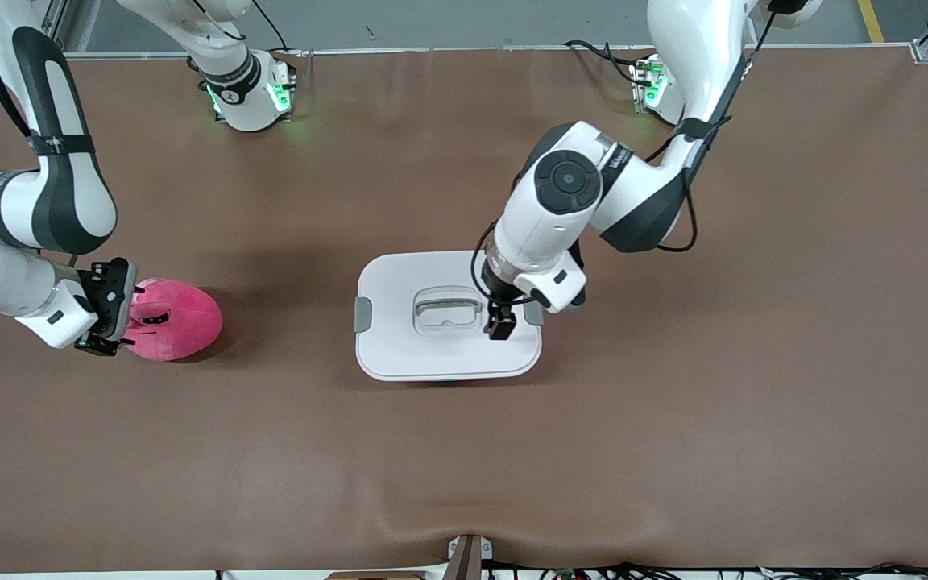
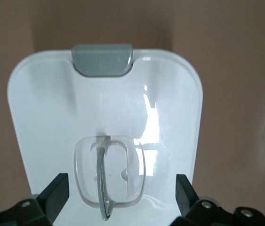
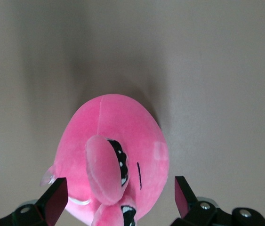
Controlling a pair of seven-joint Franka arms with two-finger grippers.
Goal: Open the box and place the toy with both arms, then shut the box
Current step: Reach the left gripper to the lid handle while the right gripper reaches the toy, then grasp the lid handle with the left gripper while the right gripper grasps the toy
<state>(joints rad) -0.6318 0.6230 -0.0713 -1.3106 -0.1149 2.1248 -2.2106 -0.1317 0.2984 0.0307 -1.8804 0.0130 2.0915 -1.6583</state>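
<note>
From the front we see the box [image 1: 448, 316] mid-table with its white lid [image 1: 399, 338] still clipped on, our left gripper [image 1: 501, 321] hanging open just over the recessed handle [image 1: 447, 311], while our right gripper [image 1: 106, 316] sits open at the toy [image 1: 170, 319] toward the right arm's end of the table. In the left wrist view the handle [image 2: 105, 181] lies between our spread fingers [image 2: 57, 194]; it looks thin, stiff and glossy, so we would pinch its bar squarely against slipping. In the right wrist view the toy [image 3: 111, 155] sits between our parted fingers [image 3: 56, 197], and we judge it light and squashy, best squeezed across its plump middle.
</note>
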